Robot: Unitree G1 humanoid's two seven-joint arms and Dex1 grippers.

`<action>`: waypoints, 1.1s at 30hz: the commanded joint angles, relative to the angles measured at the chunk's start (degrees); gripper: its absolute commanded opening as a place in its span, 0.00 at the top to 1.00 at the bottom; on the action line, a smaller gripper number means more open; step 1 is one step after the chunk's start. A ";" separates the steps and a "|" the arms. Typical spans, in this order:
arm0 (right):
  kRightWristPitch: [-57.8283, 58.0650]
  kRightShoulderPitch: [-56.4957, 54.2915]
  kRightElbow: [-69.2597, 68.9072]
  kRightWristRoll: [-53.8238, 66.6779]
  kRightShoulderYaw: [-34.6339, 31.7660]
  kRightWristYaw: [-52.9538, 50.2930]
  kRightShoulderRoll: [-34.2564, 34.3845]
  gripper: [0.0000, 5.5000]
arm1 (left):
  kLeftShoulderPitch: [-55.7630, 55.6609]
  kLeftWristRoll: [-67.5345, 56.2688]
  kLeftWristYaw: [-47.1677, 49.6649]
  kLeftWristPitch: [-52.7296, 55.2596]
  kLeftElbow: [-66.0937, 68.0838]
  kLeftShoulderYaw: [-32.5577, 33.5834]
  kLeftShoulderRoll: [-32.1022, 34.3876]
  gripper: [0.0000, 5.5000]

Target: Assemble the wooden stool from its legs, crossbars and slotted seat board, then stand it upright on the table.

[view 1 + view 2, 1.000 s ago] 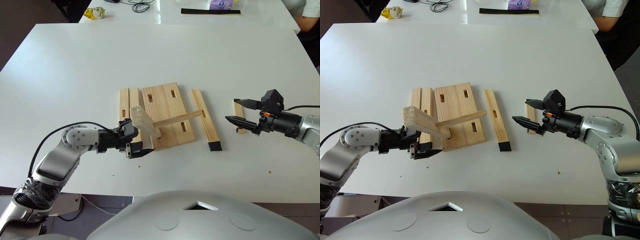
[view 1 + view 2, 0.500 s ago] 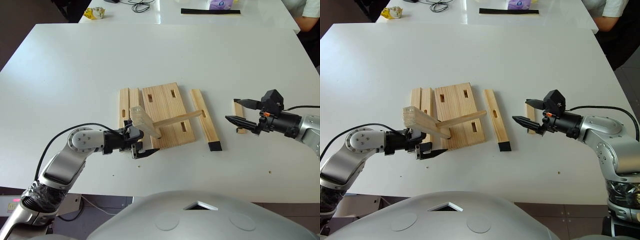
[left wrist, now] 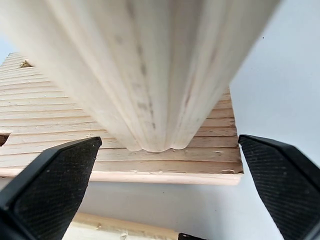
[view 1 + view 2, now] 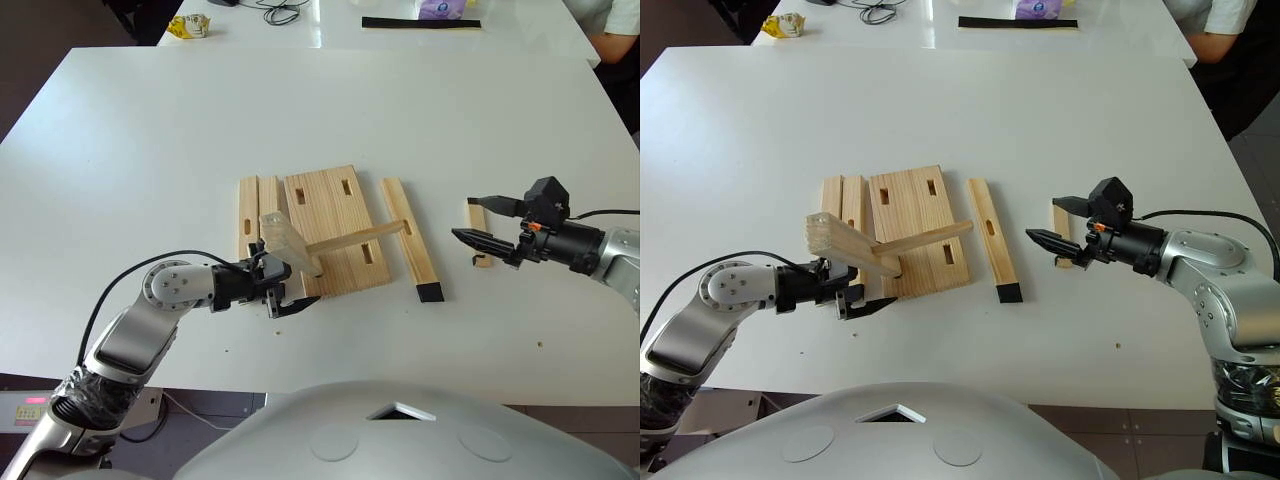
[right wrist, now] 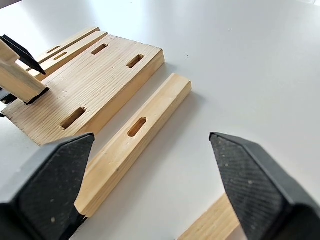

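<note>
1. Now, with 12 o'clock taken as away from the robot in the eye views: the board lies flat at the middle of the counter, slots facing up.
2. Two side legs lie flat and side by side against the board's 9 o'clock edge, parallel to it.
3. Tipped leg, with a black end cap at its 6 o'clock end and one slot showing, lies flat just off the board's 3 o'clock edge with a narrow gap between them.
4. Raised leg stands tilted, its lower end on the board near the 7 o'clock corner and its upper end leaning toward 10 o'clock.
5. Crossbar meets the raised leg and runs toward 3 o'clock over the board. Its free end reaches as far as the tipped leg and appears lifted off the surface.
6. Left jaws: apart, at the board's 7 o'clock corner, one either side of the raised leg's lower end. In the left wrist view both pads stand clear of the wood.
7. Right jaws: apart, holding nothing, well off to 3 o'clock of the board, tips aimed toward 9 o'clock.
8. Short bar lies flat on the counter directly under the right jaws, its long axis running 12 to 6 o'clock.
</note>
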 commanded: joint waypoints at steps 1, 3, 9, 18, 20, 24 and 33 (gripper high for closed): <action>-0.06 -1.33 -0.28 0.16 -0.59 -0.56 0.21 0.23 | 0.05 1.95 0.60 -1.32 1.00 -0.14 -0.07 0.08; -0.07 -1.42 -0.24 0.13 -0.57 -0.67 0.25 0.23 | -0.09 2.34 0.40 -2.05 1.55 0.08 0.19 0.08; -0.03 -1.29 -0.37 0.14 -0.64 -1.13 0.45 0.23 | -1.82 3.33 -0.93 -4.89 4.14 0.90 1.80 0.08; -0.15 -0.54 -0.73 0.04 -0.79 -1.96 0.94 0.23 | -3.61 4.36 -3.43 -9.18 7.76 1.66 3.68 0.08; -0.19 -0.48 -0.74 0.02 -0.74 -2.07 1.01 0.23 | -3.47 4.28 -3.64 -9.41 7.58 1.66 3.72 0.08; -0.26 -0.33 -0.91 -0.10 -0.60 -2.21 1.14 0.23 | -3.93 3.47 -3.59 -8.93 7.26 2.25 3.18 0.08; -0.52 1.54 -1.72 -0.11 -2.02 -1.91 0.73 0.23 | -1.60 -9.11 -6.14 0.56 0.57 12.42 5.96 0.08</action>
